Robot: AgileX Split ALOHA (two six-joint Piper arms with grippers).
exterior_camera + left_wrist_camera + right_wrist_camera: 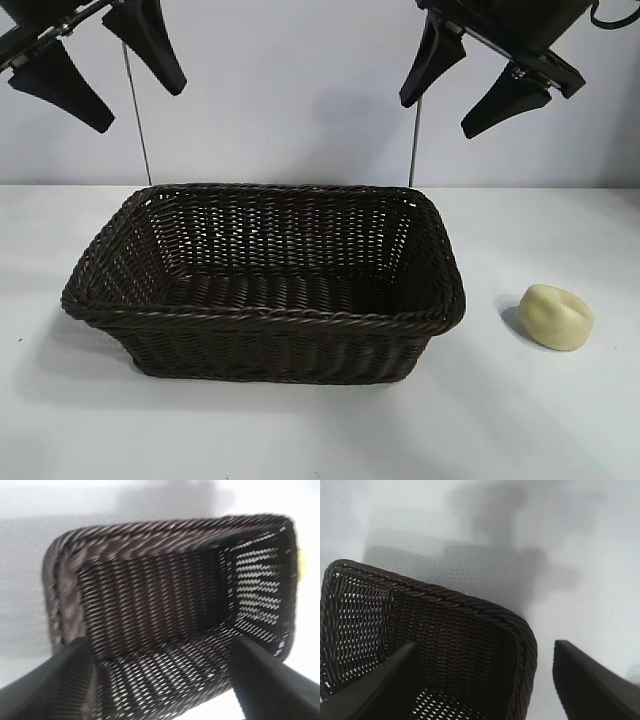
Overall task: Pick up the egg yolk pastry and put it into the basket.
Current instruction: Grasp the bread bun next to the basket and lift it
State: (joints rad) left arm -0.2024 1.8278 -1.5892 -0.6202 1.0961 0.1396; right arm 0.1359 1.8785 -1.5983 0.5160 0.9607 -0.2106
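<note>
The pale yellow egg yolk pastry (557, 317) lies on the white table, to the right of the basket (265, 318) and apart from it. The dark brown wicker basket stands in the middle of the table with nothing inside. High above the table at the upper left hangs my left gripper (140, 105), open and holding nothing. My right gripper (437, 118) hangs open at the upper right, above the basket's right end and well above the pastry. The left wrist view looks down into the basket (165, 605), and a sliver of the pastry (303, 566) shows past its far end. The right wrist view shows one basket corner (470, 610).
White table (320, 430) runs all round the basket, with a pale wall behind. Two thin dark lines run up the wall behind the basket, one (414, 140) near each back corner.
</note>
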